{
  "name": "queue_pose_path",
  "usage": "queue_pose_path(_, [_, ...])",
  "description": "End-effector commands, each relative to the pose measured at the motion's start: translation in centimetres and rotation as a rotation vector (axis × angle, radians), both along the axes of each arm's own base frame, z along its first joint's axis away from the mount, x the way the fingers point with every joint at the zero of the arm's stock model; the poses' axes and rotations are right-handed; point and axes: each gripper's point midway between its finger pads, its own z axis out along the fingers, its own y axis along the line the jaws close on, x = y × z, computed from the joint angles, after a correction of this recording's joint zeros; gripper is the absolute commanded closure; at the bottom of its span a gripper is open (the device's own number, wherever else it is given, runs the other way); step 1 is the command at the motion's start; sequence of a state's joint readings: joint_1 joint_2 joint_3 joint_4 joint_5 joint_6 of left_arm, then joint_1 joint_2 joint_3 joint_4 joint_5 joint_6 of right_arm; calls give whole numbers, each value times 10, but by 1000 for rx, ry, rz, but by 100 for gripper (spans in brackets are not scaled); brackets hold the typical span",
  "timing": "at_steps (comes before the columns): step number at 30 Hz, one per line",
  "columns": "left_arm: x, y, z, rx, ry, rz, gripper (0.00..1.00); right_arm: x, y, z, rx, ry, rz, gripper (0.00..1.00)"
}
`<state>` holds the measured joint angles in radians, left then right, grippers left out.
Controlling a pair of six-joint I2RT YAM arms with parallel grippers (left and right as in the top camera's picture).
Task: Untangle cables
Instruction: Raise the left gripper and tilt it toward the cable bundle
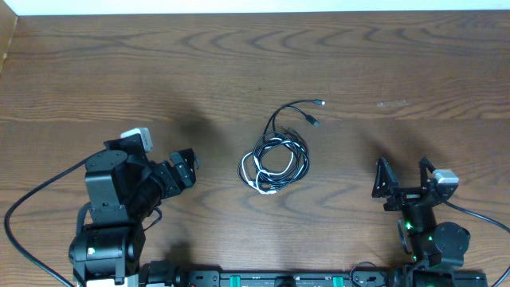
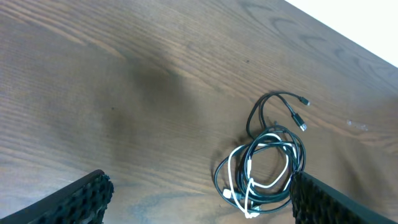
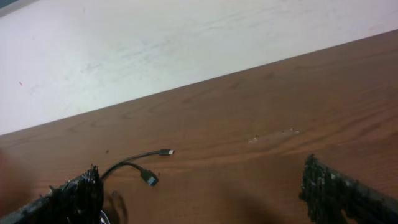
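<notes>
A tangle of thin black cords and one white cord (image 1: 275,162) lies coiled at the table's middle. Two black plug ends (image 1: 315,112) stick out toward the back right. The left wrist view shows the coil (image 2: 264,168) just left of its right finger. My left gripper (image 1: 186,167) is open and empty, to the left of the coil. My right gripper (image 1: 405,177) is open and empty, to the right of the coil. The right wrist view shows only the two plug ends (image 3: 152,167) near its left finger.
The wooden table (image 1: 398,72) runs back to a white wall (image 3: 155,50). Thick black arm wires (image 1: 32,199) trail at the front left and front right. The arm bases stand along the front edge.
</notes>
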<state>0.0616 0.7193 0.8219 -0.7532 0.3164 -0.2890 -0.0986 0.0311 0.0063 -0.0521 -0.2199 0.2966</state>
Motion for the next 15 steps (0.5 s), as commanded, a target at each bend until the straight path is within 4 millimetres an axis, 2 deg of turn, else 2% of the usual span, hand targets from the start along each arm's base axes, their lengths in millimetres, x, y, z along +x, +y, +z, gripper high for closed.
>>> queue_pose_path(1, [0, -3, 7, -12, -12, -10, 9, 0, -2, -1, -5, 5, -12, 1])
queue_pose_path(6, [2, -3, 6, -11, -6, -10, 9, 0, -2, -1, -5, 5, -12, 1])
queue_pose_path(15, [11, -3, -16, -45, 101, 16, 9, 0, -2, -1, -5, 5, -12, 1])
